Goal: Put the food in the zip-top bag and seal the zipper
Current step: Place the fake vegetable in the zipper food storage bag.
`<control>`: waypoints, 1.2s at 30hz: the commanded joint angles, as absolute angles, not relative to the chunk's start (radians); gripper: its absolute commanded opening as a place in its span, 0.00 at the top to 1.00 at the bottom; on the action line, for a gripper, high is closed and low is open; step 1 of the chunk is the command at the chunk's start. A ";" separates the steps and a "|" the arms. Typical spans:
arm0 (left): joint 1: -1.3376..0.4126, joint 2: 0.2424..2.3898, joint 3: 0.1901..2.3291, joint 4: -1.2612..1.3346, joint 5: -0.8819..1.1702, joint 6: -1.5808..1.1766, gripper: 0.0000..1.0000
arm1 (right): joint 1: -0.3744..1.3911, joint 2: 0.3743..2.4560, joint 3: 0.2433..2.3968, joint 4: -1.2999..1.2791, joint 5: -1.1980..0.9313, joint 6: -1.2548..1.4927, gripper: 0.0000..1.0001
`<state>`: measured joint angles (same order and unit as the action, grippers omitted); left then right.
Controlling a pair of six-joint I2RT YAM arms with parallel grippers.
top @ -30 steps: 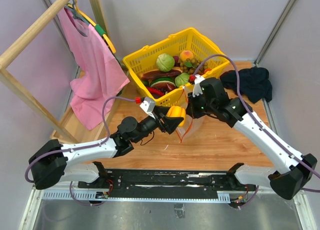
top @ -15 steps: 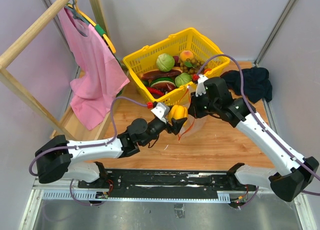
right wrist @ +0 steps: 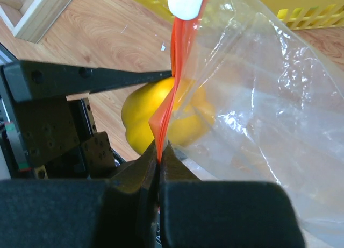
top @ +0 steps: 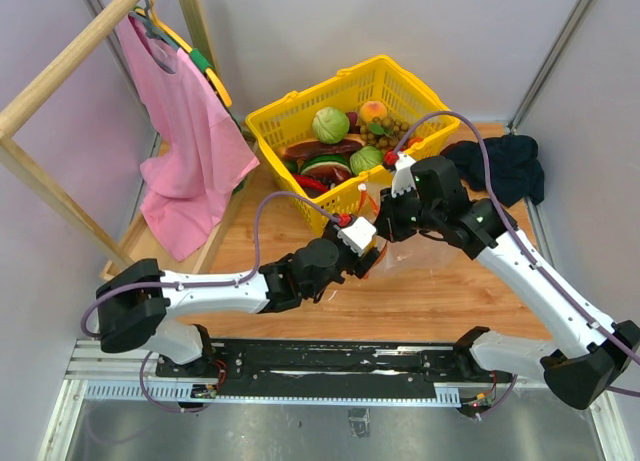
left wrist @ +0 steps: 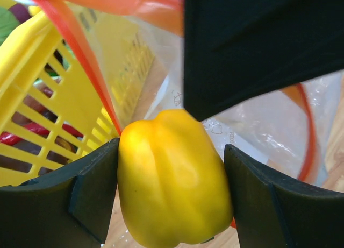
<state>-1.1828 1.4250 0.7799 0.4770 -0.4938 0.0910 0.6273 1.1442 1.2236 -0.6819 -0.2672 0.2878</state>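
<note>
pepper first: the yellow toy sits squeezed between the two fingers of the left claw. the fingers stand wide because the fruit is wide, and they grip it by its flanks so the blunt end leads. just ahead of that claw hangs the clear bag. its red-orange zipper runs past the pepper on both sides in the left wrist view, so the fruit looks to be at the mouth, partly in and not yet dropped. just beyond, the right claw is clenched tight on the zipper strip, pinching one lip of the mouth. i judge this lifts the edge off the worktop and holds the opening apart for the other arm to push through. farther past both claws stands the yellow basket, with a green cabbage and other food inside, waiting. letting go too early could leave the pepper on the rim. the zipper is unsealed.
</note>
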 commanded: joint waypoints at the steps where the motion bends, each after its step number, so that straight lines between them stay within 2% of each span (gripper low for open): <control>1: -1.221 1.380 0.785 0.496 -0.433 0.156 0.37 | 0.628 1.124 1.221 -0.662 -0.282 0.295 0.99; 4: -1.235 1.354 0.761 0.536 -0.390 0.169 0.33 | 0.625 1.121 1.211 -0.651 -0.283 0.300 1.00; 11: -1.238 1.254 0.667 0.668 -0.293 0.257 0.30 | 0.620 1.116 1.192 -0.641 -0.317 0.306 0.99; 19: -1.238 1.277 0.673 0.629 -0.175 0.326 0.27 | 0.615 1.114 1.196 -0.628 -0.416 0.303 0.99; 25: -1.238 1.369 0.726 0.552 -0.302 0.335 0.25 | 0.614 1.101 1.188 -0.616 -0.460 0.305 0.99; 29: -1.238 1.422 0.795 0.439 -0.389 0.310 0.19 | 0.606 1.086 1.187 -0.630 -0.457 0.298 0.99; 34: -1.238 1.368 0.799 0.431 -0.344 0.268 0.01 | 0.588 1.078 1.176 -0.638 -0.433 0.294 1.00; 36: -1.239 1.341 0.804 0.423 -0.324 0.254 0.01 | 0.580 1.078 1.171 -0.638 -0.423 0.294 0.99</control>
